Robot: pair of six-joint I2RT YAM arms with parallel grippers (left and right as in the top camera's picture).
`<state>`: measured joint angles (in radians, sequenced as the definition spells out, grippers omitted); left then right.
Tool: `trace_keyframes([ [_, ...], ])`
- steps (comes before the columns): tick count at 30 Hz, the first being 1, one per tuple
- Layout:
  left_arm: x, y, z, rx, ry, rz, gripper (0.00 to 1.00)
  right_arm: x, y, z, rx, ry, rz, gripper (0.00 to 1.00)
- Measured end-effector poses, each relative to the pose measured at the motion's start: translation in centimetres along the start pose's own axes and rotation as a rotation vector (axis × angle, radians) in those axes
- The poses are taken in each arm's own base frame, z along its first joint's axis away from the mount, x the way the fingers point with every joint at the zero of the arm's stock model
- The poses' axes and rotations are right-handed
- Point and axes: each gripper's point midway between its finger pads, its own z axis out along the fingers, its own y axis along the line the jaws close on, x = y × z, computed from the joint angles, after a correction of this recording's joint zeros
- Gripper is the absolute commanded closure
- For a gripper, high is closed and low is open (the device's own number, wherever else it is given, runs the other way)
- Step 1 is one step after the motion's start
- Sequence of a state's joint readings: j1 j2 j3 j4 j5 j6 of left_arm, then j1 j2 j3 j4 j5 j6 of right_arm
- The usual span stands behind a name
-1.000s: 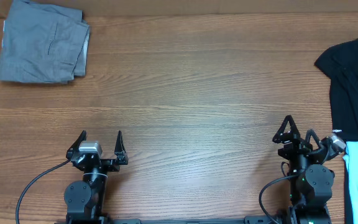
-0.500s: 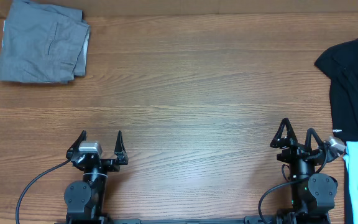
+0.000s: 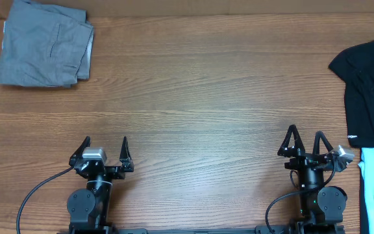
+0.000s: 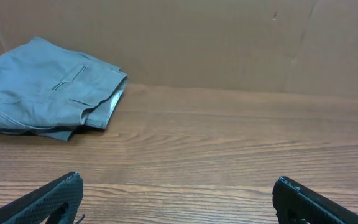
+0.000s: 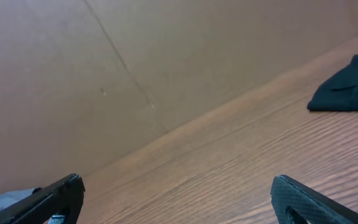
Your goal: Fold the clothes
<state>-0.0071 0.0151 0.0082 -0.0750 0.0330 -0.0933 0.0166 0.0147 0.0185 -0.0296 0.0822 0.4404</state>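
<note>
Count: 2 pincers, 1 pair of grey shorts, 1 black garment, all on 1 table (image 3: 193, 97).

- grey shorts (image 3: 44, 44): at the table's far-left corner. Folded into a rough rectangle of stacked layers. Plain mid-grey woven fabric, with a stitched pocket welt and seams on top. A pale inner layer peeks out along the side facing the table's middle. Edges are slightly rumpled, not square.
- black garment (image 3: 369, 84): at the table's right edge, running from far to near. Unfolded, with an irregular outline and a small light logo. A light blue-white panel (image 3: 369, 188) sits at its near end. It runs out of frame, so I can't tell what type of garment it is.
- left pincer (image 3: 105, 140): at the table's near edge, left side. Black fingers spread wide, holding nothing and touching nothing.
- right pincer (image 3: 304, 132): at the table's near edge, right side, just beside the black garment but apart from it. Fingers spread wide, holding nothing.
- table: wood-grain surface, brown, matte, with the grain running left to right.
- The wrist views show a plain cardboard wall (image 4: 229, 37) behind the table's far edge, with a crease line across it.
</note>
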Motion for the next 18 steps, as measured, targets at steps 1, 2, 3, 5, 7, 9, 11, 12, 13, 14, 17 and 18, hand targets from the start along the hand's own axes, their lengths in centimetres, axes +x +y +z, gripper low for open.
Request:
trace_keyframes([
  [1, 0.0, 0.0, 0.0, 0.000, 0.000, 0.000, 0.00, 0.0, 0.0, 0.0, 0.000, 0.001, -0.004, 0.00],
  [2, 0.0, 0.0, 0.0, 0.000, 0.000, 0.000, 0.00, 0.0, 0.0, 0.0, -0.001, 0.001, -0.007, 0.00],
  [3, 0.0, 0.0, 0.0, 0.000, 0.000, 0.000, 0.00, 0.0, 0.0, 0.0, -0.001, 0.001, -0.012, 0.00],
  [5, 0.0, 0.0, 0.0, 0.000, 0.000, 0.000, 0.00, 0.2, 0.1, 0.0, -0.008, 0.008, -0.032, 0.00],
  [7, 0.0, 0.0, 0.0, 0.000, 0.000, 0.000, 0.00, 0.5, 0.2, 0.0, -0.015, 0.024, -0.060, 0.00],
  [9, 0.0, 0.0, 0.0, 0.000, 0.000, 0.000, 0.00, 1.5, 0.0, 0.0, -0.013, 0.066, -0.090, 0.00],
  [11, 0.0, 0.0, 0.0, 0.000, 0.000, 0.000, 0.00, 1.7, 0.1, -0.1, -0.021, 0.077, -0.112, 0.00],
  [12, 0.0, 0.0, 0.0, 0.000, 0.000, 0.000, 0.00, 1.8, 0.1, -0.1, -0.024, 0.079, -0.118, 0.00],
  [13, 0.0, 0.0, 0.0, 0.000, 0.000, 0.000, 0.00, 1.8, 0.2, -0.1, -0.028, 0.080, -0.124, 0.00],
  [14, 0.0, 0.0, 0.0, 0.000, 0.000, 0.000, 0.00, 1.8, 0.2, -0.1, -0.029, 0.080, -0.130, 0.00],
  [17, 0.0, 0.0, 0.0, 0.000, 0.000, 0.000, 0.00, 1.9, 0.3, -0.1, -0.036, 0.084, -0.137, 0.00],
  [18, 0.0, 0.0, 0.0, 0.000, 0.000, 0.000, 0.00, 1.9, 0.3, -0.1, -0.036, 0.084, -0.139, 0.00],
])
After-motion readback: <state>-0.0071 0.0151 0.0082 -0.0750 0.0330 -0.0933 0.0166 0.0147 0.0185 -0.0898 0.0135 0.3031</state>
